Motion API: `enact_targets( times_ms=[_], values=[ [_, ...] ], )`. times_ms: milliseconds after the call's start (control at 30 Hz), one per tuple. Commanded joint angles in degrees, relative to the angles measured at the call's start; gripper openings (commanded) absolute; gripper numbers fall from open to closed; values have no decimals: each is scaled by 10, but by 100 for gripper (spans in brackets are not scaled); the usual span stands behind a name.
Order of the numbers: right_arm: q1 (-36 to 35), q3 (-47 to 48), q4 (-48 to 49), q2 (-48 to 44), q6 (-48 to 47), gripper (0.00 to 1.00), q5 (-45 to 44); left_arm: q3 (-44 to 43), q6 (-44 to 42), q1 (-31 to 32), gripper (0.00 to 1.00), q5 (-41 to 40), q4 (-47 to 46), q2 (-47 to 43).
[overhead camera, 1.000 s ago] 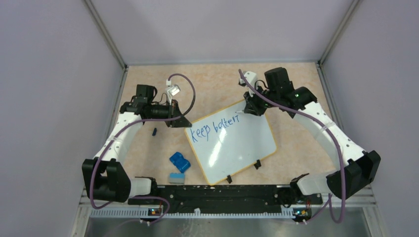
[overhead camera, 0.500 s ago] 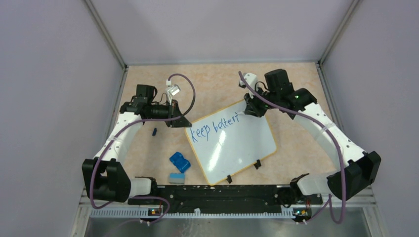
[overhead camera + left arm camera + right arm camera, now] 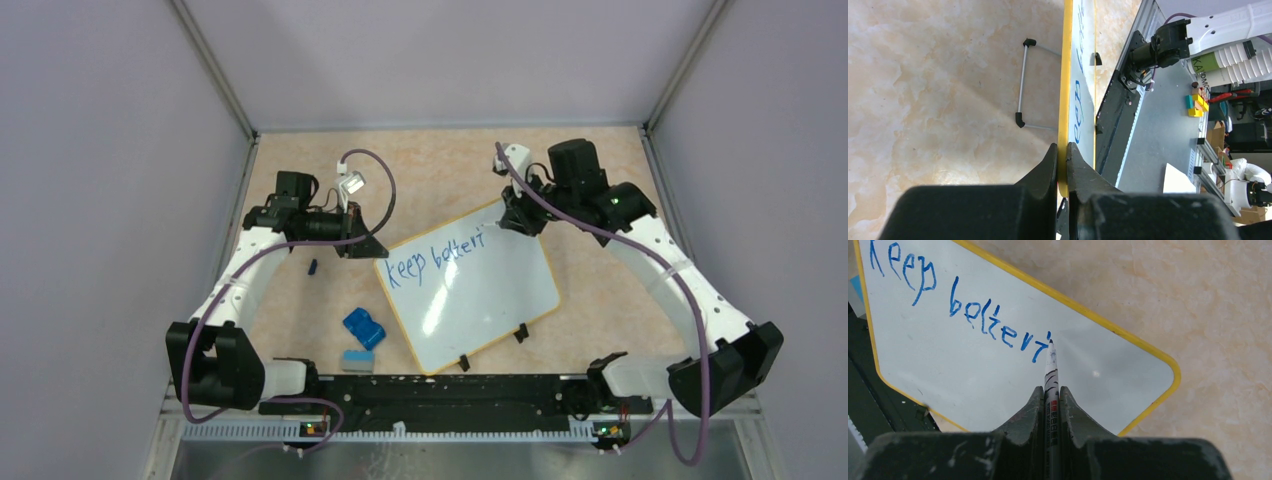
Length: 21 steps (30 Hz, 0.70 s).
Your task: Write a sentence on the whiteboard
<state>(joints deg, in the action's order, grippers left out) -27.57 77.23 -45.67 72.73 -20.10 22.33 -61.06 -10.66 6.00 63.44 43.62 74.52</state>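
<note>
Top external view is showing the table (image 3: 440,170) with both arms reaching away from its near edge. The left arm (image 3: 235,285) is stretching up the left side and bending inward. The right arm (image 3: 660,265) is rising along the right side and folding back toward the middle.

The whiteboard (image 3: 480,295) is standing askew around the table's middle, its two black clips (image 3: 463,361) pointing at the near edge. The left gripper (image 3: 365,245) is sitting at the board's left corner, and the right gripper (image 3: 515,222) is hovering over its far corner.

The sentence (image 3: 435,258) is running in blue along the board's far-left edge. A blue object (image 3: 364,327) and a small grey block (image 3: 356,360) are lying left of the board, near the near edge. A tiny dark item (image 3: 313,266) is lying farther left.

Left wrist view is adding what the overhead cannot: the left gripper (image 3: 1062,150) is clamping the board's yellow rim (image 3: 1066,75) between its fingers. A thin wire stand (image 3: 1023,85) is propping the board up from behind.

Right wrist view is showing the right gripper (image 3: 1050,390) pinching a marker (image 3: 1050,370). Its tip is touching the board just past the last blue stroke. The writing (image 3: 958,305) is reading "keep", then a word starting "better".
</note>
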Motion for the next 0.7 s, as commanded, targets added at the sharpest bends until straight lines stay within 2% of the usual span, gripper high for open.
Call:
enact_targets(
  times_ms=[0, 667],
  values=[
    [14, -10, 2, -9, -18, 0, 2, 14, -17, 23, 0, -25, 23, 8],
    [16, -32, 14, 3, -21, 0, 3, 15, -18, 25, 0, -27, 23, 6]
  ],
)
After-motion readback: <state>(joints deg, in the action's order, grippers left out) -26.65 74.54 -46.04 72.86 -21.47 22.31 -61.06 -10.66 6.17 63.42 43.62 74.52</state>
